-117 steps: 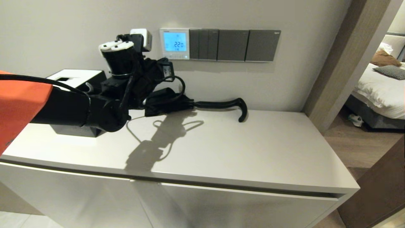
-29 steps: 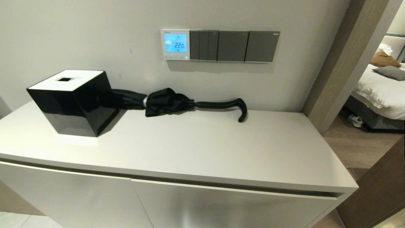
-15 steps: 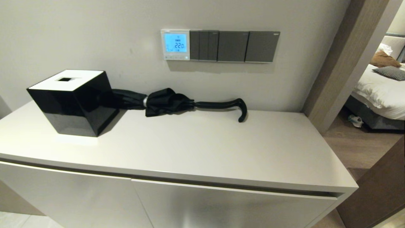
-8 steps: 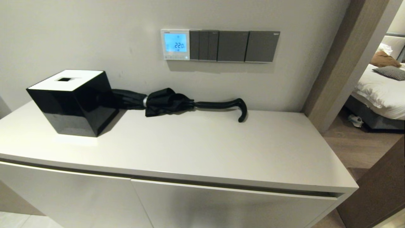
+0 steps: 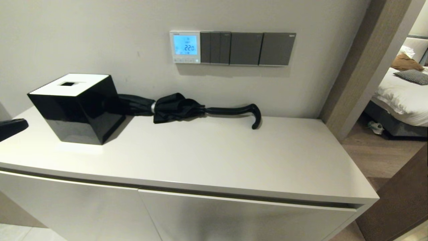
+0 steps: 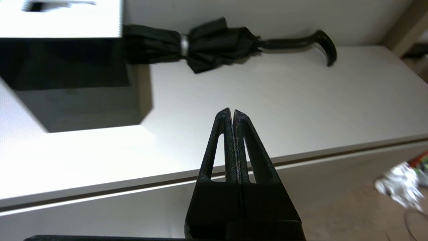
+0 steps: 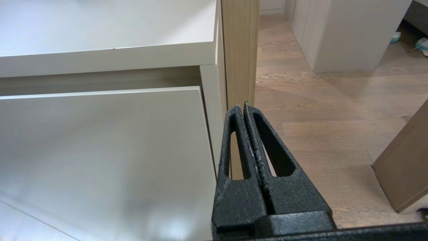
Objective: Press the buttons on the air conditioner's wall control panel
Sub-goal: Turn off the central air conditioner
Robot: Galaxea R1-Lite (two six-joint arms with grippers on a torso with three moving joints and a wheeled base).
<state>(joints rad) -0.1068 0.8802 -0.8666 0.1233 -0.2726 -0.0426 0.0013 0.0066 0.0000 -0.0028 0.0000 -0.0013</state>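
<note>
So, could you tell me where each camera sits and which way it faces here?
Head: high, looking down at cabinet top and wall control panel; left gripper just shows.
Left wrist: behind shut left gripper, facing umbrella and tissue box, both shared with head.
Right wrist: behind shut right gripper, low beside cabinet, facing floor.

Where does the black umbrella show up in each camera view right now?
Head view: the black umbrella lies along the wall at the cabinet top's back, right of the black tissue box.
Left wrist view: beyond the shut left gripper, the umbrella beside the box.
Right wrist view: not in it.
Shared landmark: the tissue box.
</note>
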